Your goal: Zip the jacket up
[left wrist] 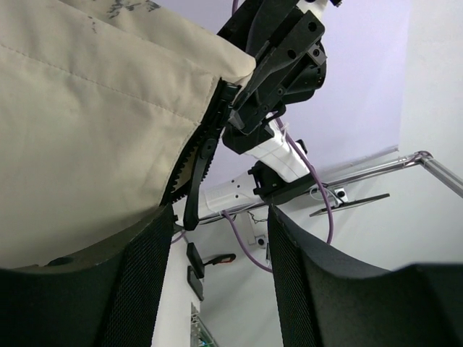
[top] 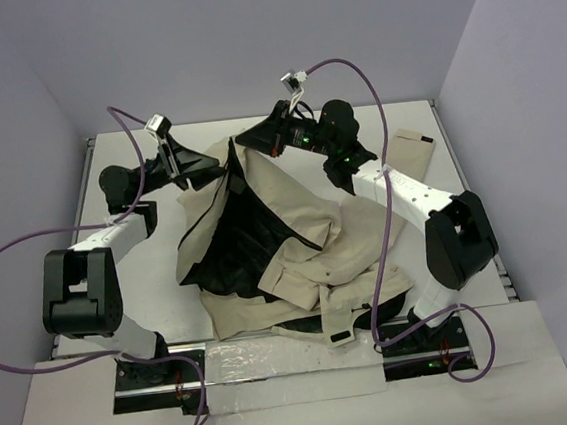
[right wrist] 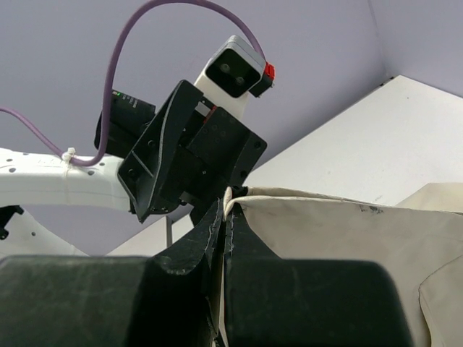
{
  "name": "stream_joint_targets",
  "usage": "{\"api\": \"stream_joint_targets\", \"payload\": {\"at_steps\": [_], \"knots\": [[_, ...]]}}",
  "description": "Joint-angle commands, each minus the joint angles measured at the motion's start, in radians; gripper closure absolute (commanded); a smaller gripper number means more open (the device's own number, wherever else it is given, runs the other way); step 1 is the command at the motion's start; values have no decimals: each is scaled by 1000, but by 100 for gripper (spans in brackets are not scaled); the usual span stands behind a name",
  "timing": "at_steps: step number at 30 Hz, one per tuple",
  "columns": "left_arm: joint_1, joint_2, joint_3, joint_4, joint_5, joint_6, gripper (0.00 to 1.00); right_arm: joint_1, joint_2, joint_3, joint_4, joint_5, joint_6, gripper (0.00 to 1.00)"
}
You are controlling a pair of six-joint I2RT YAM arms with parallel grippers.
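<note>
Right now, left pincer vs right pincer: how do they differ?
Left pincer is open, nothing clamped; right pincer is shut on the jacket at its zipper edge. In the top view, left pincer reaches that edge from the left; right pincer reaches it from the right and holds it lifted. Shared: both meet at the jacket's raised far corner, facing each other.

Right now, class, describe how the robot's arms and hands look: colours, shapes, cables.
The left arm and right arm share white links and bulky black joints. The left hand and right hand are black wedges, with white cameras and purple cables.
</note>
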Motion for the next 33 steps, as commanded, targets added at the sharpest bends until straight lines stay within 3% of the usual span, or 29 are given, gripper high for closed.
{"api": "stream_joint_targets", "payload": {"at_steps": [1, 7, 16, 23, 27, 33], "knots": [[-18, 7, 15, 175, -35, -39, 40, -3, -20, 62, 41, -1, -19, 100], [-36, 44, 28, 272, -57, -112, 45, -1, -22, 63, 36, 3, -23, 100], [-52, 48, 35, 250, -63, -93, 51, 3, -22, 70, 32, 0, -26, 100], [-53, 53, 42, 252, -73, -98, 69, 9, -23, 73, 23, -1, -31, 100], [-56, 58, 42, 243, -75, -95, 100, 9, -26, 68, 18, 2, -37, 100], [-62, 28, 16, 168, -89, -39, 100, 9, -22, 83, 13, 26, -56, 100]]}}
